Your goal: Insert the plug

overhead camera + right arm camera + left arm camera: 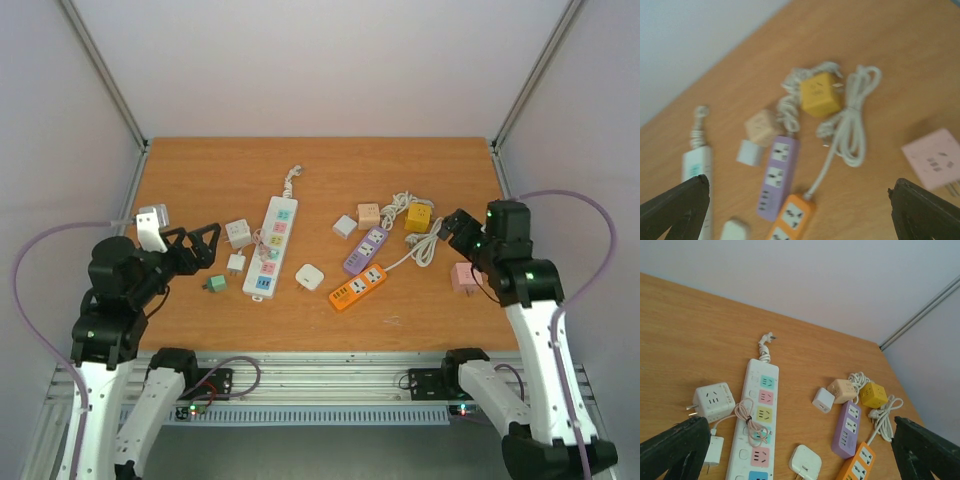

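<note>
Two grippers inspected; both stand with jaws spread wide and nothing between them. Over the left part of the orange-brown wood-grain table (180, 170) hangs the left gripper (203, 243); over the right part hangs the right gripper (450, 231). In each wrist view the matte black, wedge-shaped fingers (675, 452) sit at the lower corners, clear of every item. The right wrist view is blurred.

Items on the table:
1. A long white plastic power strip (271, 247) with pastel socket faces lies left of centre, running away from the arms. Its white cord is bundled at the far end, where the pronged plug (770, 336) lies flat on the wood. A thin pinkish cable loop (747, 420) lies across the strip.
2. A short purple power strip (366, 250) and a short orange power strip (358, 286) lie side by side right of centre. A loosely coiled round white cord (425, 245) runs from the orange one. Its white plug (874, 413) rests on the wood near a yellow plastic cube socket (418, 216).
3. A beige cube socket (368, 215) and a small white cube adapter (344, 226) sit just beyond the purple strip.
4. A flat, rounded white adapter (309, 277) lies between the long strip and the orange one.
5. A white cube adapter with prongs (238, 233), a small white charger (235, 264) and a small green plug adapter (214, 284) sit left of the long strip, near the left gripper.
6. A pink square socket block (466, 277) lies beside the right arm.

Which plug the task means cannot be told. Both corded plugs lie loose on the wood, not inserted.
</note>
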`<act>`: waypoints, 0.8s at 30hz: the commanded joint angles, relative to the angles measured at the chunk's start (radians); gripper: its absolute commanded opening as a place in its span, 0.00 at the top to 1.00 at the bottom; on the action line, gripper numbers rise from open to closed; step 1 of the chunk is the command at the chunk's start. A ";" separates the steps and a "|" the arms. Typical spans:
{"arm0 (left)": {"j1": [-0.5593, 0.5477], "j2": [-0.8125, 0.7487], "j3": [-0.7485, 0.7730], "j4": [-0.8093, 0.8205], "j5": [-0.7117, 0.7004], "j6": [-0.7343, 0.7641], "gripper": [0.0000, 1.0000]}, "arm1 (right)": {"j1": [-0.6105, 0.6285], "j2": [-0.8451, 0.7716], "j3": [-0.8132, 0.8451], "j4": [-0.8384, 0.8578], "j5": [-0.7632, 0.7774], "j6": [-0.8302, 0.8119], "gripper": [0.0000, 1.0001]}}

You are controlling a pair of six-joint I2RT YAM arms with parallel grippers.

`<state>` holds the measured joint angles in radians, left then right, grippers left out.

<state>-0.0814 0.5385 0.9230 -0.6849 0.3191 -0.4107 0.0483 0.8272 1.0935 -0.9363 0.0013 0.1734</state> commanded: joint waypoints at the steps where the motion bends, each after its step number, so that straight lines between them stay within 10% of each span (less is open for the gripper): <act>1: -0.016 0.026 -0.017 0.092 0.000 0.023 0.01 | -0.012 0.079 -0.059 -0.101 0.237 0.138 0.02; 9: -0.042 0.060 -0.034 0.129 -0.064 0.081 0.01 | -0.031 0.244 -0.143 -0.194 0.380 0.271 0.02; 24: -0.065 0.028 -0.079 0.158 -0.083 0.092 0.01 | -0.188 0.504 -0.176 0.068 0.126 0.107 0.02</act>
<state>-0.1390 0.5705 0.8597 -0.6025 0.2455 -0.3321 -0.1272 1.2816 0.9142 -0.9642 0.1982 0.3317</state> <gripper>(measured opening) 0.995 0.985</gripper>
